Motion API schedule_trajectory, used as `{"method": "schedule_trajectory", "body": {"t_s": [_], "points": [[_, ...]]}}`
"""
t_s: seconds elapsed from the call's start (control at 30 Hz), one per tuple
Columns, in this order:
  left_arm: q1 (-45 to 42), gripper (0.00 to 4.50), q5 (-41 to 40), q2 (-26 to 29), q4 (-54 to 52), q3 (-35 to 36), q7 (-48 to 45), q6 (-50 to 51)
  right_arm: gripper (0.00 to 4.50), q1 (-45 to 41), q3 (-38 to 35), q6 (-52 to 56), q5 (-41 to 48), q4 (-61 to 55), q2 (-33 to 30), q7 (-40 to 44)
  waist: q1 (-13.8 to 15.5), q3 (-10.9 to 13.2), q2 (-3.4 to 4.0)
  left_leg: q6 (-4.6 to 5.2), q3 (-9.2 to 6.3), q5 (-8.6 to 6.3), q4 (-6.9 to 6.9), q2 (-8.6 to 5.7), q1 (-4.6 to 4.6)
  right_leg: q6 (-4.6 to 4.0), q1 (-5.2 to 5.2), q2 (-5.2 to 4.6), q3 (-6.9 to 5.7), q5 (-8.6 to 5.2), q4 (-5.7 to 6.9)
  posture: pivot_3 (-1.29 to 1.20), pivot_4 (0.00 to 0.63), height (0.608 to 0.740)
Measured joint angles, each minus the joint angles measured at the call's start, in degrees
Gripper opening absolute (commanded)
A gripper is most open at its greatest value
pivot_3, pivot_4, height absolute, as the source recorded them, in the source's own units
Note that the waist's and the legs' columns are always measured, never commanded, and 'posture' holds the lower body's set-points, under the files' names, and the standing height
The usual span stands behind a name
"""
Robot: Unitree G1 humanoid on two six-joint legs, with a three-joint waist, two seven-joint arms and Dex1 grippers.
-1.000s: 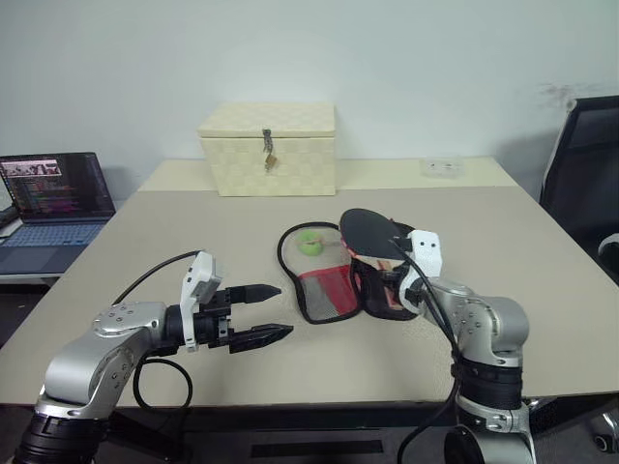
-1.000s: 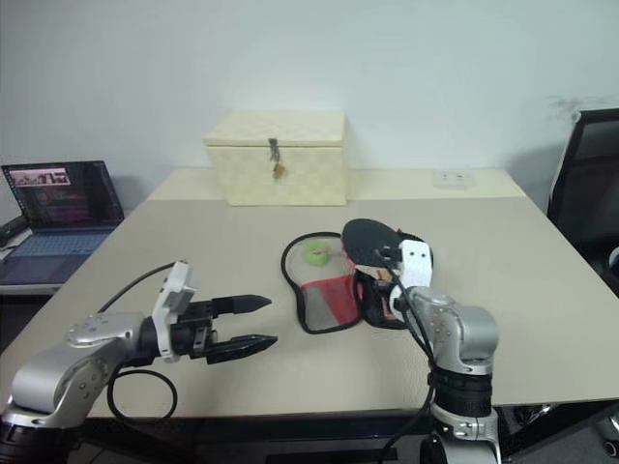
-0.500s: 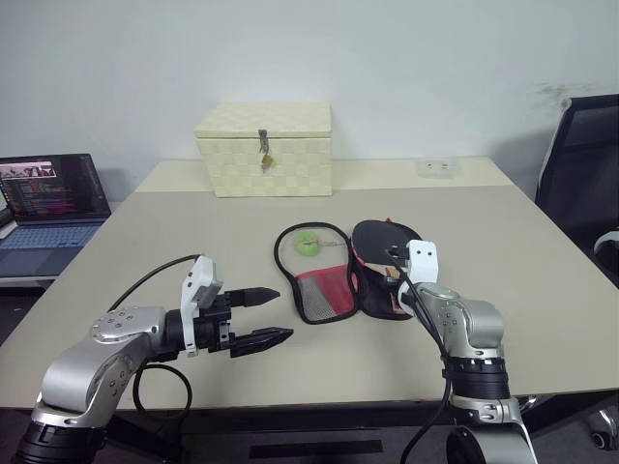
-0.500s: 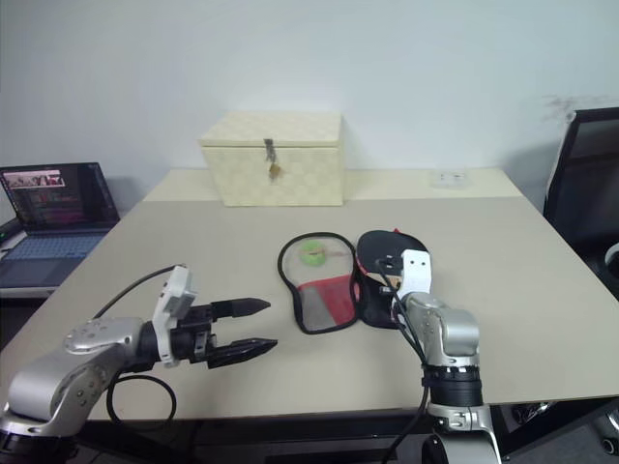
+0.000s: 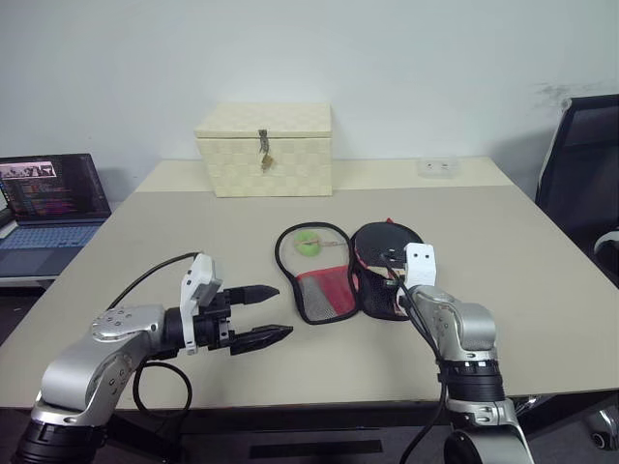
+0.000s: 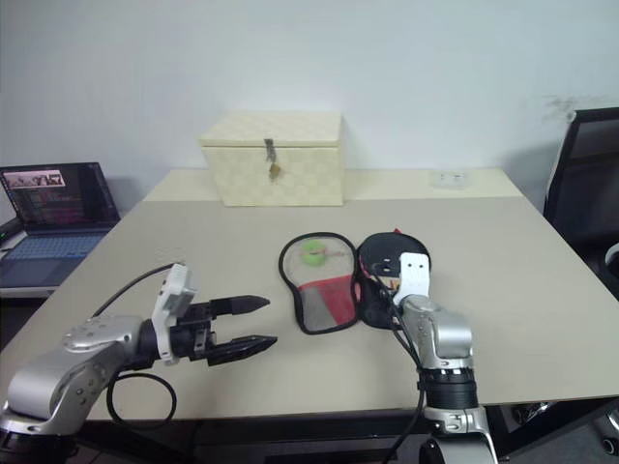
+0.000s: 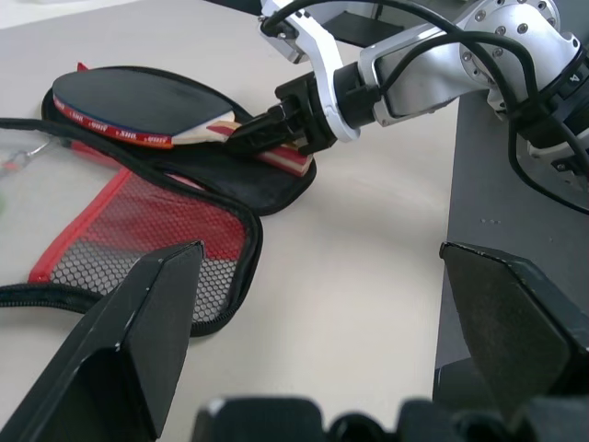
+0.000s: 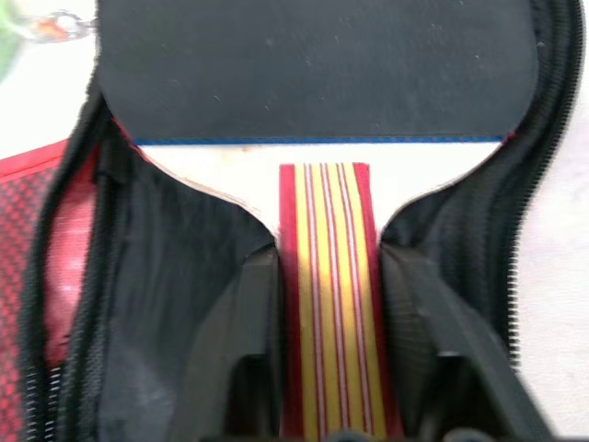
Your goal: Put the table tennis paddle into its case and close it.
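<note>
In the right half of the open case point(image 7: 138, 198), the paddle point(image 8: 317, 78) lies seated, right gripper point(image 8: 327, 304) fingers flanking its handle, grip uncertain; withdraw straight back, left gripper point(image 5: 259, 314) waiting wide.

The case point(image 5: 338, 275) lies spread open on the table point(image 5: 174, 232), just ahead of the right gripper point(image 7: 253, 136) and well to the right of the left gripper point(image 5: 261, 314). The paddle point(image 7: 138, 106) lies in the case's right half, its handle between the right gripper's fingers point(image 8: 244, 341). A box point(image 5: 266, 150) stands far beyond both grippers. A laptop point(image 5: 48, 198) sits off the table, left of the left gripper.
</note>
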Motion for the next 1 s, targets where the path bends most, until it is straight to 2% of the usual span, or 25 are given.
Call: {"method": "schedule_trajectory", "body": {"t_s": [0.17,0.27,0.4,0.5,0.6,0.87,0.9,1.0], "points": [[-0.04,4.50,0.88,-0.20,0.35,-0.01,1.48,-0.16,4.36,0.61,4.01,2.04,0.53,-5.75,-2.12,3.95,0.00,0.00,0.00,0.00,-0.01,0.00,0.00,0.00,0.00,0.01,0.00,0.00,-0.01,0.00,0.00,0.00,0.150,0.740],[-0.59,4.50,2.57,-1.07,1.40,-0.01,4.14,-0.35,4.44,2.24,11.07,3.67,2.45,-12.89,-10.03,11.77,0.16,0.00,0.00,0.00,-0.02,0.00,0.01,-0.03,-0.01,0.02,0.01,0.00,-0.03,-0.01,-0.02,0.00,0.150,0.740],[-2.40,4.50,6.71,-1.91,5.50,-0.58,7.98,-2.60,4.44,4.65,14.57,3.93,7.89,-21.91,-20.98,24.16,0.28,-0.01,-0.02,0.00,-0.05,0.00,0.03,-0.03,0.00,0.09,0.03,0.02,-0.06,-0.05,-0.02,0.00,0.150,0.740],[-4.79,3.93,12.36,-1.89,12.38,-1.49,10.37,-6.29,4.50,4.77,12.49,1.73,12.02,-25.33,-28.72,33.14,0.36,-0.02,-0.04,0.00,-0.06,0.00,0.04,-0.04,0.05,0.13,0.08,0.05,-0.08,-0.07,-0.01,0.00,0.150,0.740],[-8.13,2.97,16.66,-2.20,18.67,-3.88,11.43,-9.05,4.50,5.51,10.25,-1.10,14.74,-25.74,-33.54,39.22,0.47,-0.02,-0.05,0.00,-0.06,0.00,0.04,-0.04,0.04,0.11,0.08,0.09,-0.09,-0.06,-0.02,0.00,0.150,0.740],[-18.53,0.24,26.83,-7.75,37.79,-9.10,15.74,-15.98,4.50,6.78,8.71,-5.75,18.03,-26.13,-35.63,44.49,0.52,-0.03,-0.10,0.01,-0.05,0.00,0.10,-0.07,0.00,0.03,0.08,0.09,-0.10,0.00,0.01,0.00,0.150,0.740],[-20.00,0.05,27.93,-8.72,40.60,-9.76,16.42,-17.19,4.50,6.95,8.71,-6.17,18.01,-26.15,-35.78,44.49,0.57,-0.03,-0.10,0.01,-0.06,0.00,0.11,-0.08,-0.01,0.03,0.08,0.09,-0.10,0.00,0.00,0.00,0.150,0.740],[-26.21,0.05,31.59,-13.48,51.29,-11.42,18.78,-21.66,4.50,7.65,9.47,-7.88,17.87,-26.20,-36.08,44.49,1.32,-0.04,-0.12,0.01,-0.10,0.00,0.20,-0.16,-0.08,0.04,0.08,0.10,-0.17,0.00,0.02,0.00,0.150,0.740]]}}
